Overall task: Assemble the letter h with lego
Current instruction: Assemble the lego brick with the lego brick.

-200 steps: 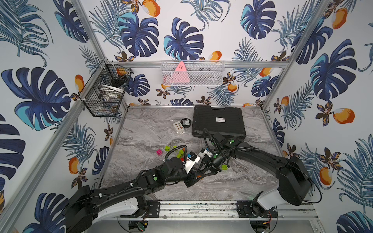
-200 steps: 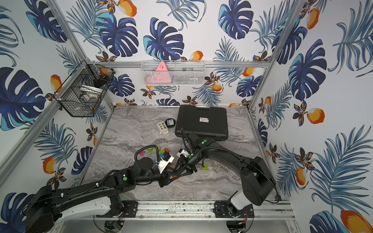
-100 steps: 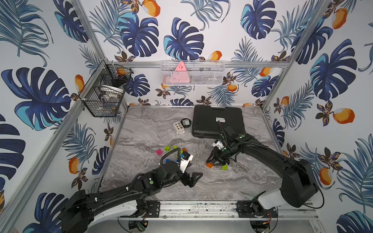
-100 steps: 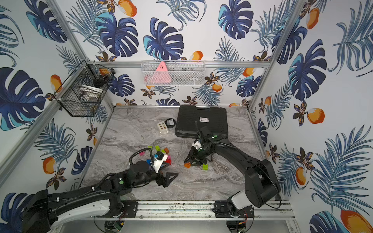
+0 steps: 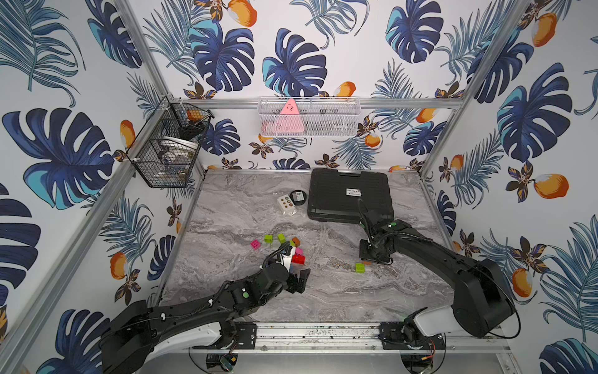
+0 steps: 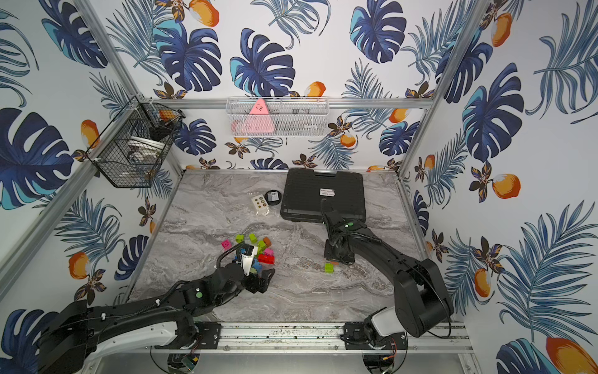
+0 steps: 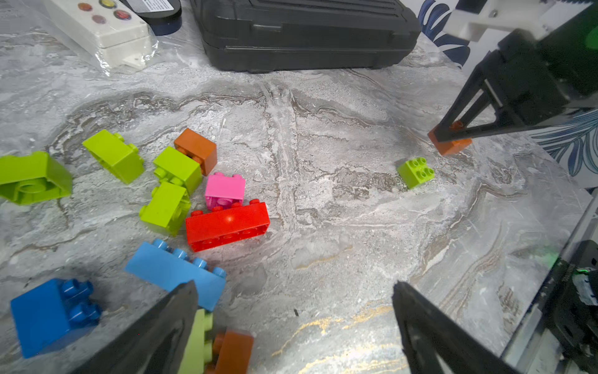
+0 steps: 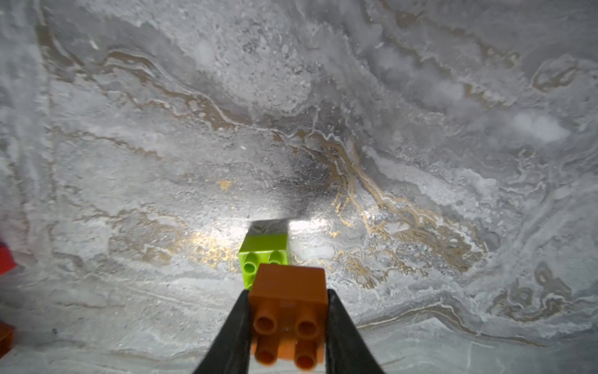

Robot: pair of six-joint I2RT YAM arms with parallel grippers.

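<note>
Your right fingers (image 8: 231, 330) are clamped on the orange brick (image 8: 288, 285), studs up toward the wrist. It's just beside the lone green brick (image 8: 263, 247), which sits studs-up on the surface (image 8: 420, 162). I'd square the orange one over those studs and press straight down before letting go, since a tilted brick probably won't seat. The right arm reaches out low with the wrist aimed down, well apart from the pile of bricks (image 7: 226, 223), where your left fingers (image 7: 161, 323) hover low, spread wide and empty.
</note>
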